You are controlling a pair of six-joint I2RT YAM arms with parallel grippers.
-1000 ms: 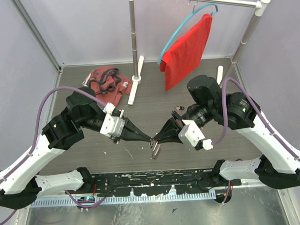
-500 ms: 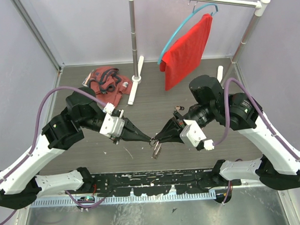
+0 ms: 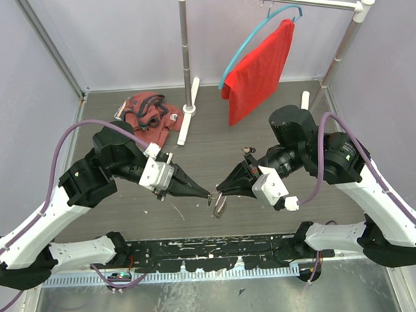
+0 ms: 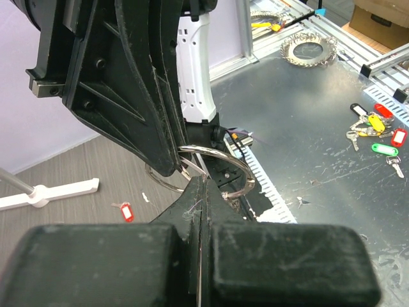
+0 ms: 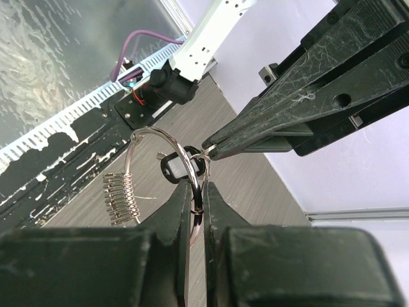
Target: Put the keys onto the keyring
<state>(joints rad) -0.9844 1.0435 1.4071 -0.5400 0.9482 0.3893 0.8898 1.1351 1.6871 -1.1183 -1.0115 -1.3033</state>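
Lilac walls close in a grey wood-grain tabletop [image 3: 214, 131], where a rack [image 3: 185, 53] carries a red cloth [image 3: 259, 67] on a blue hanger [image 3: 248, 47], and a crumpled red patterned cloth [image 3: 147, 114] lies at the back left. Both arms lean inward and meet tip to tip over the middle of the tabletop, near its front edge.

The keyring [image 5: 155, 130] hangs in the air between them, clear of the surface. The right gripper [image 3: 220, 191] has its jaws clamped on the ring's wire, which runs edge-on between its fingers in the right wrist view. The left gripper [image 3: 206, 193] has its jaws pressed fully together, their points holding the small wire loop of a black-tagged key, beside the ring.

The black tag [image 5: 174, 167] shows just behind the ring, at the left fingertips, though it is unclear whether it is threaded on.

A red-tagged key [image 4: 126, 211] lies alone on the tabletop, well apart from the ring. More keys [image 4: 369, 126], with yellow, red and green tags, lie in a loose cluster on the metal sheet [image 4: 307, 128] beyond the tabletop's edge.
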